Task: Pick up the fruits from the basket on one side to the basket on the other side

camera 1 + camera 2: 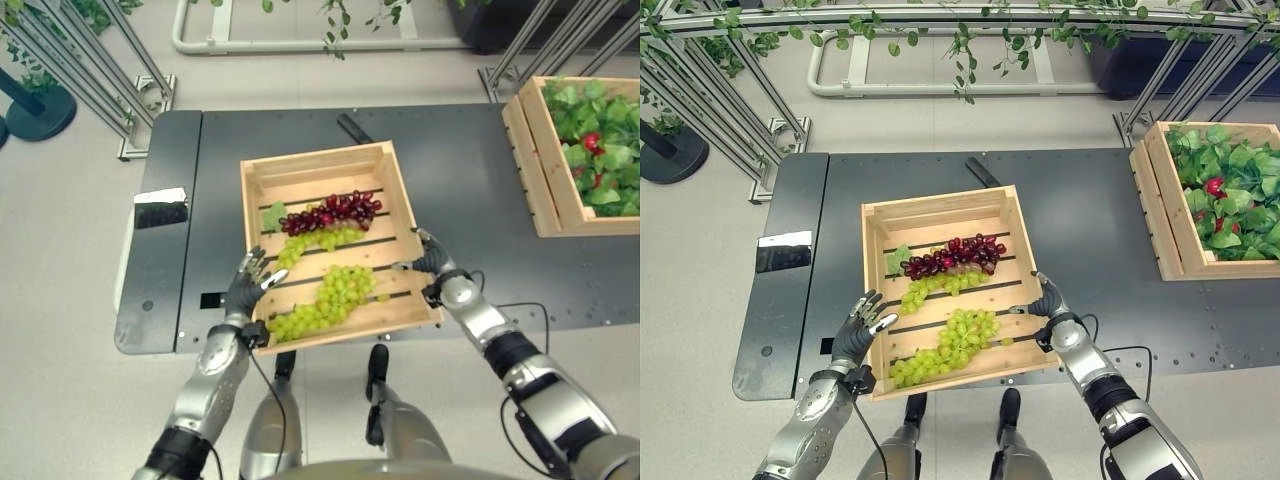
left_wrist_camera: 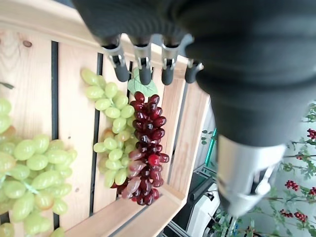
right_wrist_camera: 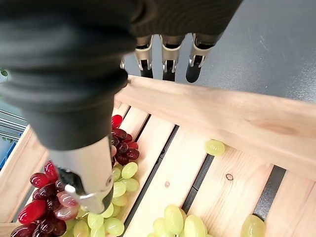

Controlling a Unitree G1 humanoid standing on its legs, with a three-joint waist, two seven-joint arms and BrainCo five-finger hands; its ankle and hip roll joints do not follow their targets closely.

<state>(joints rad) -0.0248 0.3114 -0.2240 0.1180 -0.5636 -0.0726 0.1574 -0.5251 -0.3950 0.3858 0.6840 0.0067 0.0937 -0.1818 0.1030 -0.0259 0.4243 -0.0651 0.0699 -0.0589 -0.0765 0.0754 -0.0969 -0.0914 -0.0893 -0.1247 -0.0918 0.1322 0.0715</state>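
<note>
Inside the wooden crate (image 1: 325,165) at the middle of the dark table (image 1: 460,190) lie the fruits: a dark red grape bunch (image 1: 332,212) toward the crate's far wall, a green grape strand (image 1: 318,242) just beside it on the near side, touching it, and a larger green grape bunch (image 1: 325,300) running toward the crate's near-left corner. 2 loose green grapes lie on the slats near the right wall. All 3 bunches have their long axes running diagonally, from near-left to far-right across the slats.

At the crate's left wall hovers the left hand (image 1: 247,285), fingers spread and fairly straight, holding nothing; its wrist view looks down over the green strand and red bunch, with its fingertips (image 2: 144,75) above them. By the right wall is the right hand (image 1: 1047,300), its fingers (image 3: 168,73) extended past the rim over the table, also holding nothing.

Well apart at the table's right edge stands a second crate (image 1: 1160,215) filled with leaves and red fruit (image 1: 1215,187).

Judging by position, the large green bunch lies nearest the left hand, just inward and nearward of it, while the right hand sits on the side facing the other crate. A grasp across a bunch's narrow width, not along its diagonal, looks the likelier fit.
</note>
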